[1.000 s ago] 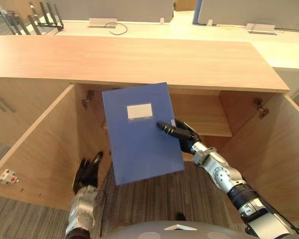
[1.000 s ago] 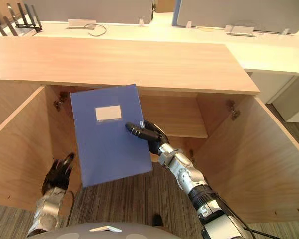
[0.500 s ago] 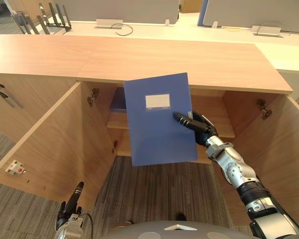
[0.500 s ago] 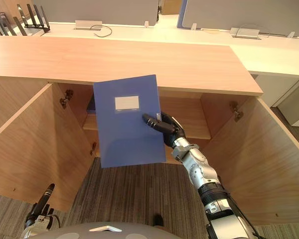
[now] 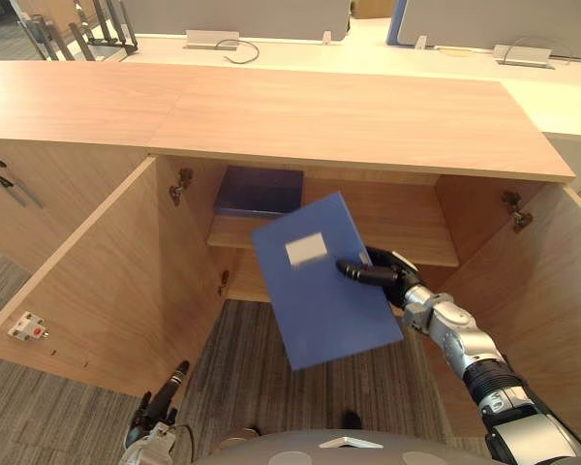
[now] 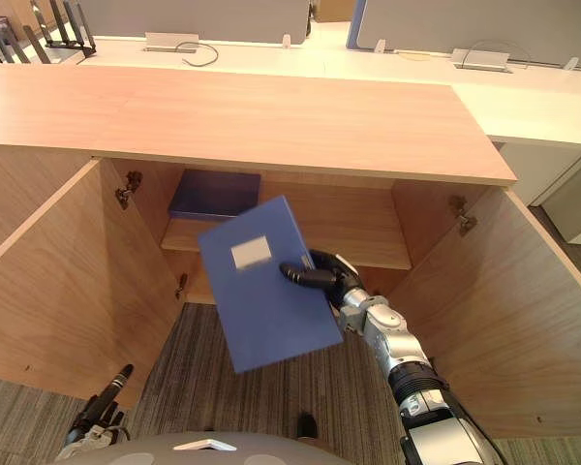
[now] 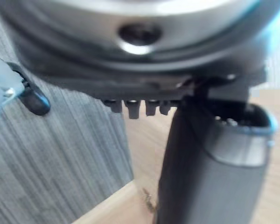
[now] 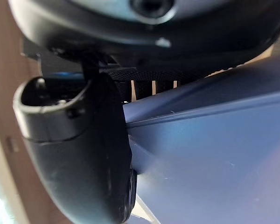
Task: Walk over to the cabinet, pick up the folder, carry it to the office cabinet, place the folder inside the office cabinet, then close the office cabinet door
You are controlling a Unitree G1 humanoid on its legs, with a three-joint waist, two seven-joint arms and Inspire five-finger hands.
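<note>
The blue folder [image 5: 324, 281] with a white label hangs tilted in front of the open office cabinet [image 5: 349, 116], its lower corner out over the carpet. My right hand [image 5: 382, 276] is shut on its right edge, the thumb lying across the front cover. Up close, in the right wrist view, the thumb [image 8: 79, 154] presses on the folder's cover [image 8: 214, 158]. My left hand [image 5: 160, 402] hangs low at the bottom left beside the left door, fingers straight and holding nothing; it also shows in its wrist view [image 7: 210, 154].
Both cabinet doors stand wide open, the left door [image 5: 97, 281] and the right door [image 5: 552, 291]. Another blue folder [image 5: 259, 191] lies flat at the left of the inner shelf [image 5: 416, 237]. Desks with cables and dividers lie behind the cabinet top.
The folder has dropped from upright at cabinet-top height to a tilted pose lower down, uncovering the folder on the shelf. My left hand stays low by the left door.
</note>
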